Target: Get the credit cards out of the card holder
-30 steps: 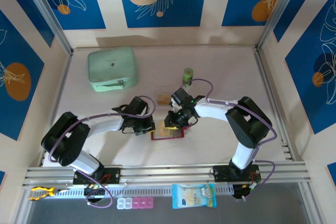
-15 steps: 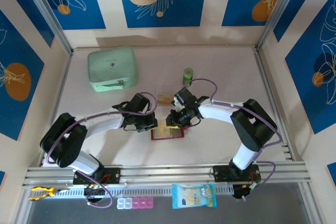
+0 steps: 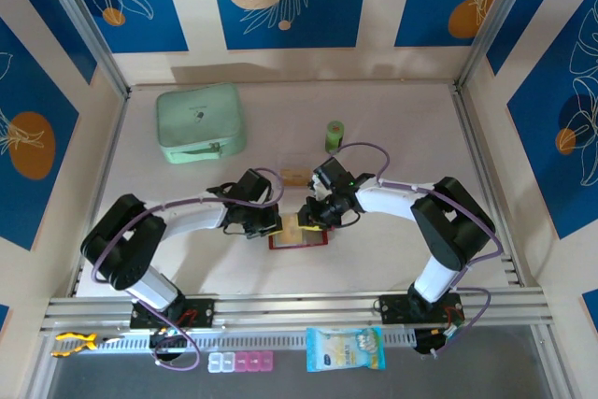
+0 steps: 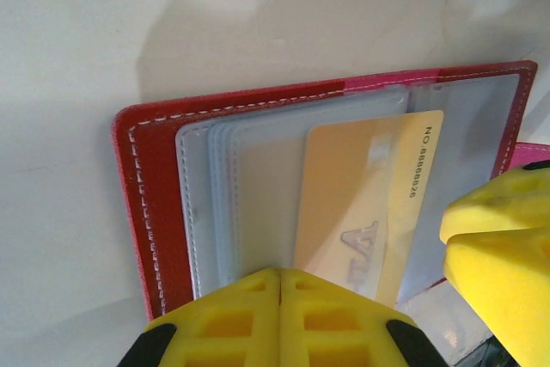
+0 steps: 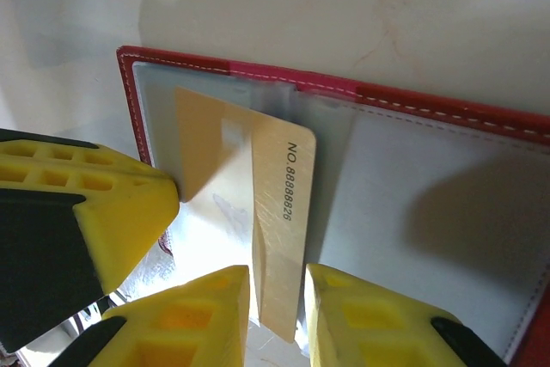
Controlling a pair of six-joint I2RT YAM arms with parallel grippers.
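Table: pale, matte, off-white w/ a faint pink tint. Wrist views show a few hairline marks and soft shadows on it. Alu rails run along the near edge. Walls: beige w/ blue panels, white leaf drawings and orange/tan discs. Alu posts stand at the back corners.

Wallet lies open and flat at abt ctr of the table, between the two hands. It's red w/ white stitching and has clear greyish sleeves inside.

Left hand is at the wallet's left end. In the left wrist view its yellow pads are pressed together w/ no gap, right at the sleeve edge. Can't tell if they bear down on it.

Right hand comes in from the other side and is part open around the card. Card is tan-yellow w/ a printed no. along one edge. It's partly out of a sleeve and tilted, w/ its free end between the yellow fingers.

Loose card lies on the table just behind the wallet. Green cylinder stands further back. Mint case sits back left, well apart. Below the rails are a blue-white packet and a pill box.
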